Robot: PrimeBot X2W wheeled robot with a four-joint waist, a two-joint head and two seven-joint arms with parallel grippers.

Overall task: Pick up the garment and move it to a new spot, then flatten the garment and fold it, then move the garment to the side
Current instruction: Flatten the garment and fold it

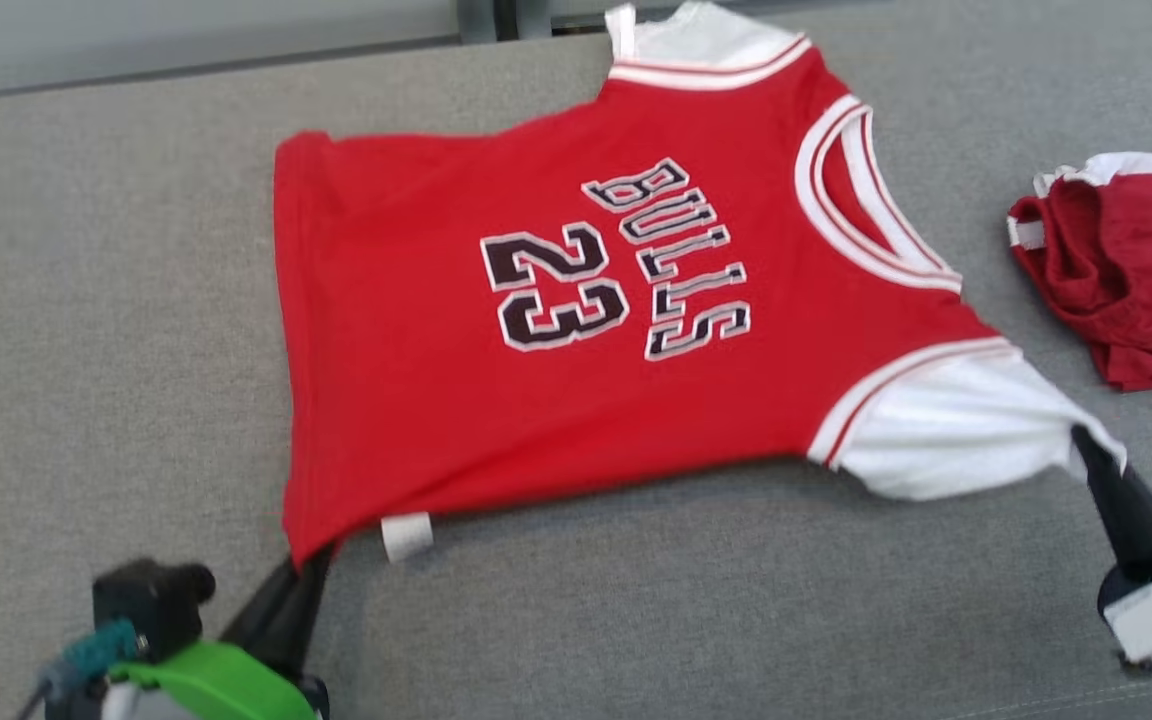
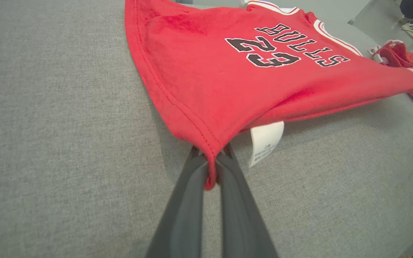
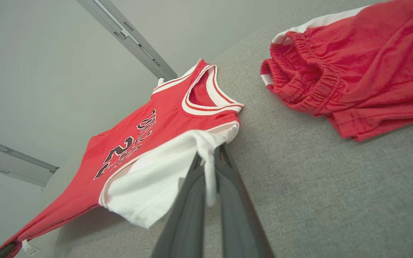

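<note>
Left fingers (image 2: 186,211) clamp the garment (image 1: 536,420) at its hem corner (image 2: 206,150); right fingers (image 3: 188,211) clamp the white sleeve (image 3: 149,190). Drawing them apart evenly should flatten it.

A grey woven cushion (image 1: 86,300) spreads under everything. On its right part lies a crumpled pair of red shorts (image 1: 1126,280) with an elastic waistband and white trim. Behind is a pale wall (image 3: 48,71) with metal rails (image 3: 131,39). Far off, blurred, is perhaps a white shoe (image 2: 412,30).
</note>
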